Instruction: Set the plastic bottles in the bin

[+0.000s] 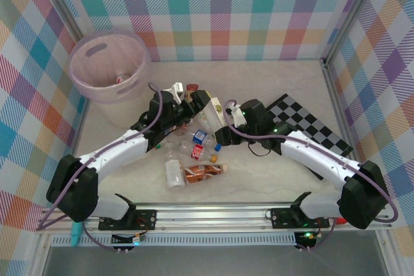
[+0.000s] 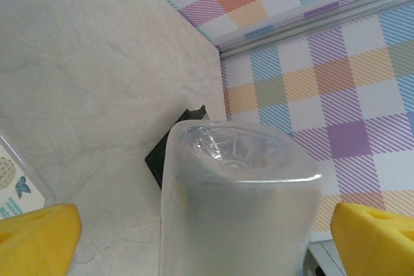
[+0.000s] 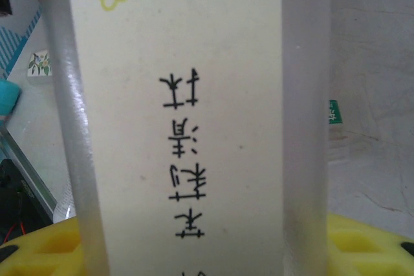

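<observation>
your left tool [image 2: 207, 240] stood wide apart, its yellow fingers [image 2: 35, 240] either side of a clear bottle [image 2: 239, 179], not touching it. your right tool [image 3: 194, 253] was clamped on a cream-labelled bottle [image 3: 187, 95] with black characters printed down it; whether these were one bottle could not be told. both tools were close together over the middle of the bench [image 1: 259, 182]. nearer you, loose bottles [image 1: 194, 153] lay in a heap, a brown bottle [image 1: 204, 172] among them. the bin [image 1: 73, 69] stood at the far left corner, well apart from the heap. a checkered mat [image 1: 307, 124] lay on the right.
</observation>
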